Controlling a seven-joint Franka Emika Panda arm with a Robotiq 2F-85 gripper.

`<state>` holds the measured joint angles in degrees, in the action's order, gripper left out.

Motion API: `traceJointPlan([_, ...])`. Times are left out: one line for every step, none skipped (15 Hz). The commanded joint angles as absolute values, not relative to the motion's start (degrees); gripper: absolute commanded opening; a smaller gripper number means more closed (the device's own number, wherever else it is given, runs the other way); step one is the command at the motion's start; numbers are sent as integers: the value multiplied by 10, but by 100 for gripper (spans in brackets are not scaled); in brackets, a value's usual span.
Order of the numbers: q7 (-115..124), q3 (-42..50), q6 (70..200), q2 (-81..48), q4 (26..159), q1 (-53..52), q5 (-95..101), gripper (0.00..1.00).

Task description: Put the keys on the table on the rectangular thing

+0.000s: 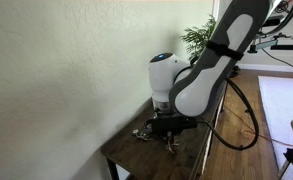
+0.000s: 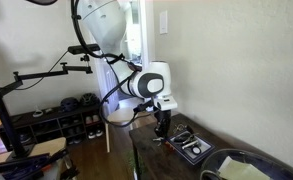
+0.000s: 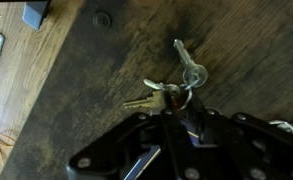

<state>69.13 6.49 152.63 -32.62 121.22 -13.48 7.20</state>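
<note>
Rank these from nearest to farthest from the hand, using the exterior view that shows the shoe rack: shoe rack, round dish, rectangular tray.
Measured from the hand:
1. rectangular tray, just beside it on the right.
2. round dish, farther right, at the picture's bottom edge.
3. shoe rack, far left, across the room by the back wall.

The claw [image 3: 174, 112], cut by the wrist view's lower edge, hides whether it grips the keys [image 3: 172, 90].
</note>
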Motion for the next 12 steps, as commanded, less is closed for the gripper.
traceJointPlan([707, 79, 1540, -328, 1212, -149, 64, 3])
traceJointPlan([709, 80, 1541, -327, 1213, -150, 64, 2])
traceJointPlan([709, 80, 1542, -326, 1214, -149, 64, 6])
traceJointPlan([708, 77, 1542, -324, 1216, -148, 62, 6])
traceJointPlan([707, 75, 1543, -320, 1220, -147, 60, 6])
traceJointPlan([704, 71, 1543, -316, 1223, -146, 58, 6])
traceJointPlan([701, 67, 1546, -310, 1228, -144, 54, 6])
traceJointPlan([701, 66, 1547, -306, 1232, -145, 53, 6])
traceJointPlan([701, 65, 1549, -302, 1234, -146, 51, 6])
traceJointPlan([697, 61, 1551, -298, 1236, -145, 46, 6])
traceJointPlan([698, 61, 1552, -294, 1238, -147, 46, 6])
traceJointPlan([699, 62, 1555, -290, 1240, -150, 46, 6])
